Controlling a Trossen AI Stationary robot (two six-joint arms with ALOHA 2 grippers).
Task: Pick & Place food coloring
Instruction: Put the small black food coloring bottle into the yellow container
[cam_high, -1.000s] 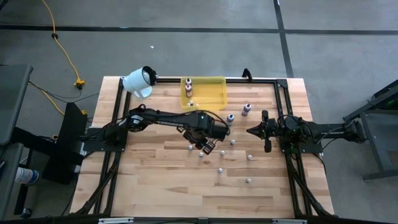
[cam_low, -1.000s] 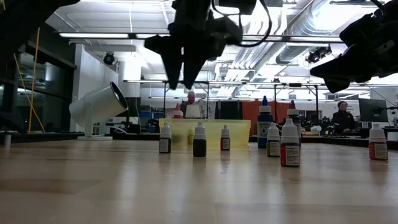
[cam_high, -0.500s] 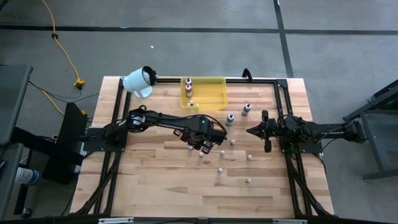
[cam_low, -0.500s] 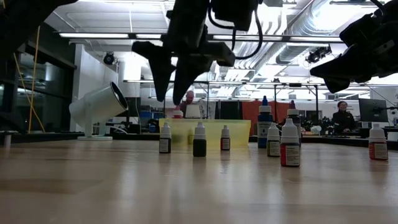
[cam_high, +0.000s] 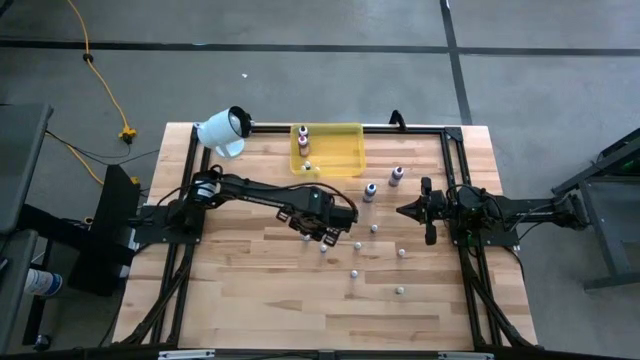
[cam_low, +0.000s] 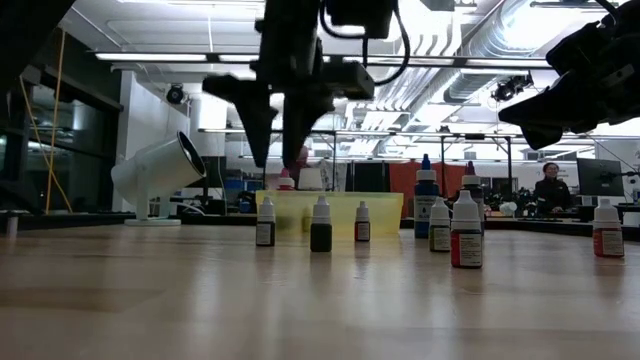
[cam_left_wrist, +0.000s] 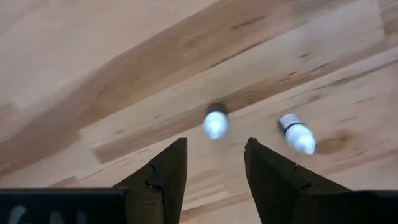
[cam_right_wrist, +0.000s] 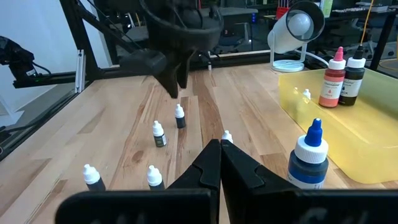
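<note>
On the wooden worktop (cam_high: 240, 290), the left gripper (cam_low: 272, 160) hovers mid-frame, fingers (cam_left_wrist: 163, 180) spread and empty, above an upright dropper bottle (cam_left_wrist: 215, 123). Its white cap points up. The right gripper (cam_right_wrist: 221, 163), fingers pressed together, waits at right.

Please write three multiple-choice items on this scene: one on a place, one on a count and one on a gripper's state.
1. Where does the left gripper hang?
A. inside the yellow tray
B. above small dropper bottles standing on the table
C. beside the white cylinder

2. How many tall bottles stand in the yellow tray?
A. none
B. two
C. five

3. How is the right gripper?
A. shut and empty
B. wide open
C. shut on a bottle

Answers:
1 B: the left wrist view looks down between open fingers at a dropper bottle on the wood.
2 B: the right wrist view shows a red bottle and a dark bottle there.
3 A: its fingers meet with nothing between.
</note>
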